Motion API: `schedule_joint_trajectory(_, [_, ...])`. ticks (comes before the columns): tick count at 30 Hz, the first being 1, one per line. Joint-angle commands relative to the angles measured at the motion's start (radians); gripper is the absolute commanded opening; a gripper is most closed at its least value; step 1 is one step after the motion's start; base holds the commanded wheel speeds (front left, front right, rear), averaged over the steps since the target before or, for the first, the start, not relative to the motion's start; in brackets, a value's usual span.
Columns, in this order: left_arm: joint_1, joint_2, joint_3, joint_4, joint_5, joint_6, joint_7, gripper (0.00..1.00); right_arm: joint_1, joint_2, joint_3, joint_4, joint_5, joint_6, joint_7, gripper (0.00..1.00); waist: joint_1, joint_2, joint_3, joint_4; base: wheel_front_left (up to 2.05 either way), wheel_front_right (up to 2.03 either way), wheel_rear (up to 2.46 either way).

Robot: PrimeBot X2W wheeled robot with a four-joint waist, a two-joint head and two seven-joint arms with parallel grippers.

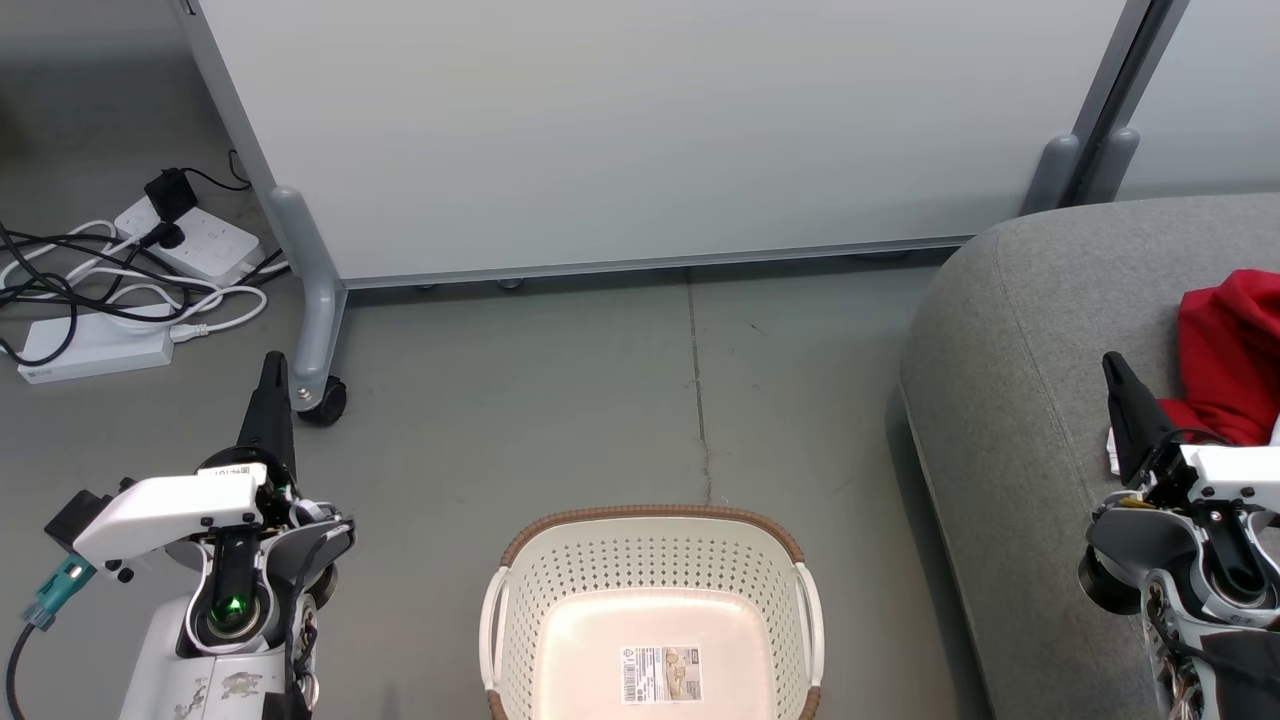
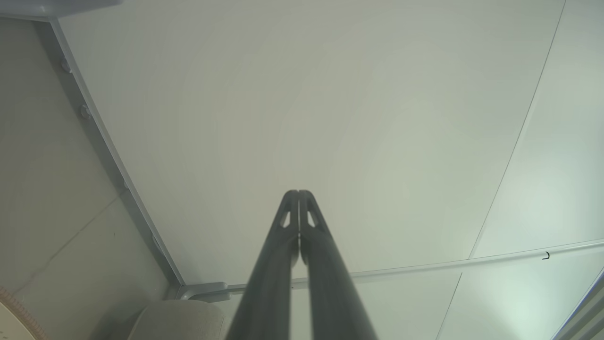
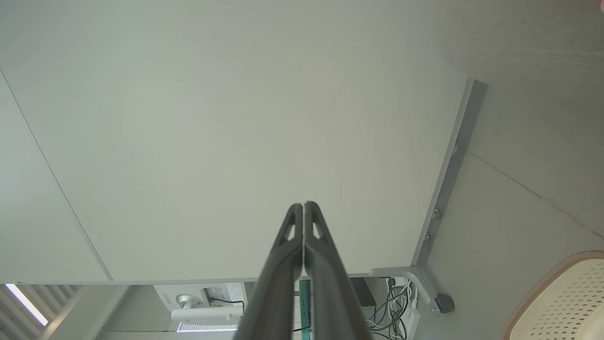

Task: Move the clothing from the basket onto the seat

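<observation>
Seemingly the job looks finished: the basket (image 1: 650,512) stands empty on the floor (image 1: 560,400), its label (image 1: 660,675) bare, the clothing (image 1: 1235,350) lies on the seat (image 1: 1010,400), and the left pincer (image 1: 272,362) and right pincer (image 1: 1112,365) are pressed together, holding nothing.

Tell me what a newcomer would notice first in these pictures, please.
The bright red clothing catches the eye first, lying on the grey seat at the right edge of the head view. Next comes the basket at the bottom centre, empty down to the barcode label on its bottom. The left gripper and right gripper stand shut on either side.
</observation>
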Motion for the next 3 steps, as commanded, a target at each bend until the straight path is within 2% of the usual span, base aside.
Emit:
schedule_joint_trajectory(1, [-0.008,0.002,0.001,0.0,-0.002,-0.004,-0.001,0.0,0.0,-0.007,-0.003,-0.001,0.004,0.002,0.004,0.0,0.0,0.0,0.0,0.0,0.0,0.0,0.0])
schedule_joint_trajectory(3, [-0.008,0.002,0.001,0.0,-0.002,-0.004,-0.001,0.0,0.0,-0.007,-0.003,-0.001,0.004,0.002,0.004,0.0,0.0,0.0,0.0,0.0,0.0,0.0,0.0])
